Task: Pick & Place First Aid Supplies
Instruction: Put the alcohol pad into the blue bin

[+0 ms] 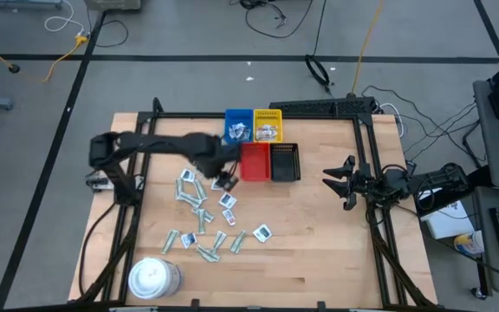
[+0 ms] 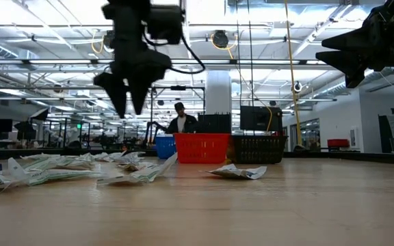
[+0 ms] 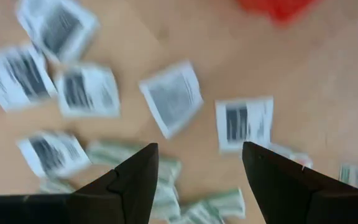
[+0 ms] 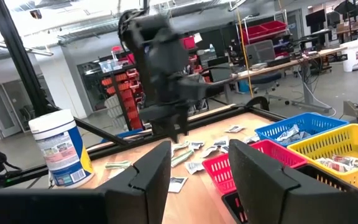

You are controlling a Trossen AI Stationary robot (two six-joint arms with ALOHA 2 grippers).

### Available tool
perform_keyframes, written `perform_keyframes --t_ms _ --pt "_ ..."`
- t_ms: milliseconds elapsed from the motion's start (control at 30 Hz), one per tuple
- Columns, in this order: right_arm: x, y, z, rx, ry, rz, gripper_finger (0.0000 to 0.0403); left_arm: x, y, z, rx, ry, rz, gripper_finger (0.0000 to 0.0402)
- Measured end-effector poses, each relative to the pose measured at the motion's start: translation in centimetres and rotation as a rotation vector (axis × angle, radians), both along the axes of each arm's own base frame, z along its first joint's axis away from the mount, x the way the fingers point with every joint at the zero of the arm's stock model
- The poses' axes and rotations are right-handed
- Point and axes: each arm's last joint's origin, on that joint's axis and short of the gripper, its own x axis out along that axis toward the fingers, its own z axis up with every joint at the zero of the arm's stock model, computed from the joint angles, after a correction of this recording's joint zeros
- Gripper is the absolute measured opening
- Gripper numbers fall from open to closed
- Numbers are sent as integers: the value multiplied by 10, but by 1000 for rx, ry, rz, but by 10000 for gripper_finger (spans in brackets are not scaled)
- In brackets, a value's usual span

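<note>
The blue tray and yellow tray each hold wrapped packets; the red tray and black tray are empty. The left gripper hangs open and empty above scattered packets on the worktop. The right gripper waits open.

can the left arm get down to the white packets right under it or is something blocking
Probably yes. The left gripper hangs open above the scattered white packets, nothing held, with only bare table between. The red tray sits beside it, not underneath.

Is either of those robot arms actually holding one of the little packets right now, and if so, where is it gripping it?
No. The left gripper hovers above the scattered packets with open, empty jaws. The right gripper waits off to the side, jaws also open and empty.
</note>
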Motion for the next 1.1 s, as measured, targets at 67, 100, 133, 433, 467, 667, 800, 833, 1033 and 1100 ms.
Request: perform_keyframes --t_ms 67,100,133,433,467,667,800,833,1033,1100 --pt "0 0 0 0 0 0 155 -8 -17 -3 -6 0 7 239" --pt "0 0 0 0 0 0 155 -11 -25 -5 -9 0 11 239" --pt "0 0 0 0 0 -1 155 -15 -32 -5 -12 3 16 239" --pt "0 0 0 0 0 0 155 -44 -89 -17 -28 53 43 239" --pt "0 0 0 0 0 0 155 -47 -95 -18 -28 60 49 239" --pt "0 0 0 0 0 0 155 -60 -130 -28 -51 100 57 239" --pt "0 0 0 0 0 0 155 -66 -152 -30 -69 79 68 239" --pt "0 0 0 0 1 0 155 -67 -156 -30 -74 73 73 239" --pt "0 0 0 0 0 -1 155 -72 -177 -30 -103 47 91 239" --pt "0 0 0 0 1 0 155 -74 -181 -30 -107 45 102 239"
